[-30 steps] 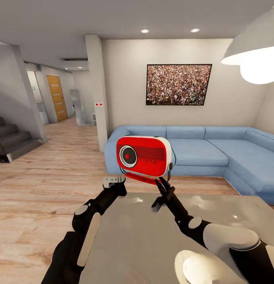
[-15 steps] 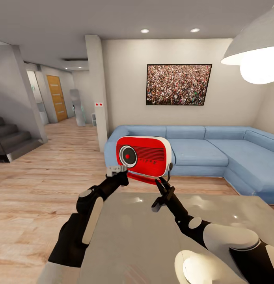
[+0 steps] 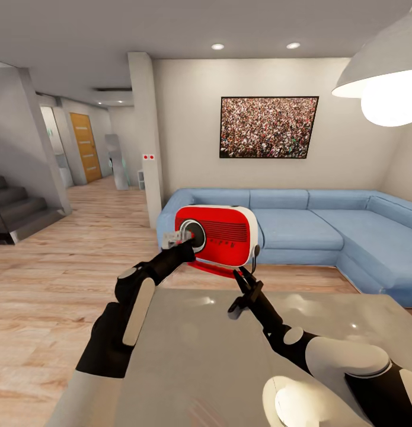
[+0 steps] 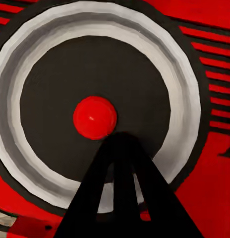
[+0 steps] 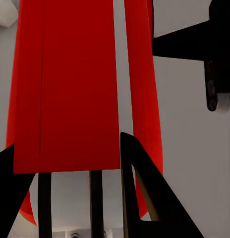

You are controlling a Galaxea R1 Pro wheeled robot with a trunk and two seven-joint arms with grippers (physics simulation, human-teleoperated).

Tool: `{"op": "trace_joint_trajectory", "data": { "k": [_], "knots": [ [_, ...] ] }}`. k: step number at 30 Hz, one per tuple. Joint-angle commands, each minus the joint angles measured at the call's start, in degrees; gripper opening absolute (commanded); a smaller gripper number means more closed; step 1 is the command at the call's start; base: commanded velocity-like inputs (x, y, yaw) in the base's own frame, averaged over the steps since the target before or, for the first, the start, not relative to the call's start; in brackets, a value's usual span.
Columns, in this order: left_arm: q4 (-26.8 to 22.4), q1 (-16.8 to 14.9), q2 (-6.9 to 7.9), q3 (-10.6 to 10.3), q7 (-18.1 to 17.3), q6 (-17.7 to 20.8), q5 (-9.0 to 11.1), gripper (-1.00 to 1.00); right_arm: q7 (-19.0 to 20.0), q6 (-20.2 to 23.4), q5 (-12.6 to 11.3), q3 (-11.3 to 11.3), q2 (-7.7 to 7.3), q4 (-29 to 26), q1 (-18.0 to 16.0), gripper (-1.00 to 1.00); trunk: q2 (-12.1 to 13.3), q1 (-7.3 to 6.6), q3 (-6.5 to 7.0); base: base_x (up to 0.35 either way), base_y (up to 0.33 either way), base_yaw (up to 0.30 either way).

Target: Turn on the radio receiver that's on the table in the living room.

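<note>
A red radio receiver is held upright above the far edge of the grey table. The right gripper pinches the thin handle below it. The left gripper, fingers pressed together, touches the radio's round dial.

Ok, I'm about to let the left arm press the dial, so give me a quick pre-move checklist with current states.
1. Radio receiver held up off the table: ok.
2. Right claw gripping the radio's thin handle below it: cannot tell how firmly.
3. Left claw in front of the dial: ok.
4. Left claw fingertips aimed at the dial's red centre: ok, just beside it.
5. Fingertips touching the dial: cannot tell.
6. Radio already on: cannot tell; the centre is red.
</note>
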Motion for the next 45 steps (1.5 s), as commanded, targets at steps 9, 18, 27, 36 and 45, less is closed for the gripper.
{"op": "trace_joint_trajectory", "data": {
  "k": [9, 18, 27, 36, 45],
  "knots": [
    [0.03, -2.62, 0.0, 0.0, 0.11, 4.27, 0.4, -1.0, -0.01, -0.02, 0.11, -0.31, 0.01, 0.0, 0.28, -1.0, 0.0, 0.0, 0.0, 0.0, 0.0, 0.0],
    [1.28, -3.04, 0.0, 0.3, 0.21, 5.12, 0.19, -1.0, -0.01, -0.05, 0.15, -0.31, 0.03, 0.0, 0.34, -1.0, 0.0, 0.0, 0.0, 0.0, 0.0, 0.0],
    [8.05, -2.8, 0.0, 1.72, 0.32, 4.85, -0.19, -1.0, 0.91, -0.39, -0.48, -0.39, -0.68, 0.0, 0.41, -1.0, 0.0, 0.0, 0.0, 0.0, 0.0, 0.0],
    [17.5, -2.54, 7.24, 5.16, 0.28, 1.43, -0.06, -1.0, 1.48, -0.5, -6.06, -0.44, -0.94, 0.0, 0.41, -1.0, 0.0, 0.0, 0.0, 0.0, 0.0, 0.0],
    [28.0, -2.43, 12.26, 7.77, 0.37, -3.13, -0.18, -1.0, 1.57, -0.7, -12.96, -0.48, -1.04, 0.0, 0.41, -1.0, 0.0, 0.0, 0.0, 0.0, 0.0, 0.0]
  ]
}}
